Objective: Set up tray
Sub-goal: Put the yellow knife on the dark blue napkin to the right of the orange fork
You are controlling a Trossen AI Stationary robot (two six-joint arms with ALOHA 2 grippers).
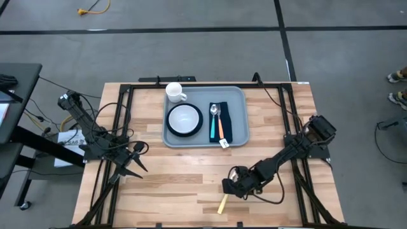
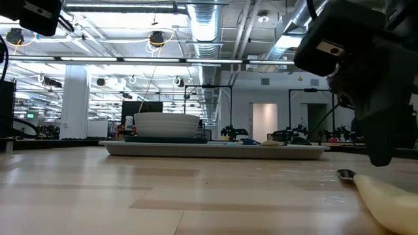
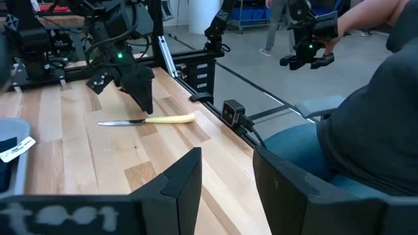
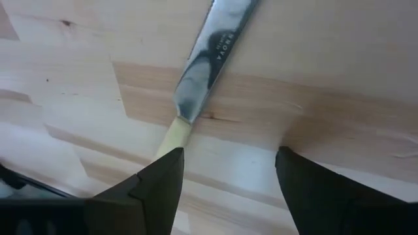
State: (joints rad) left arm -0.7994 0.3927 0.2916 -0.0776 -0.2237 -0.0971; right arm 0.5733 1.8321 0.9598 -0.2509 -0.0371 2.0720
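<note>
The light grey-blue tray [image 1: 238, 95] lies at the table's far middle. It carries a white mug [image 1: 175, 92], a white bowl on a dark plate [image 1: 184, 119], and a dark napkin [image 1: 227, 124] with a spoon and a fork. A knife with a cream handle [image 1: 222, 204] lies flat on the wood near the front edge. My right gripper [image 4: 225, 176] stands open, slanting down close over the place where the knife's blade [image 4: 215, 52] meets its handle. My left gripper [image 1: 141, 159] waits open at the table's left.
A seated person's leg [image 3: 353, 137] shows beyond the table's near edge in the left wrist view. Bare wood [image 1: 178, 184] lies between the tray and the knife. Black frame rails [image 1: 299, 165] run along the table's sides.
</note>
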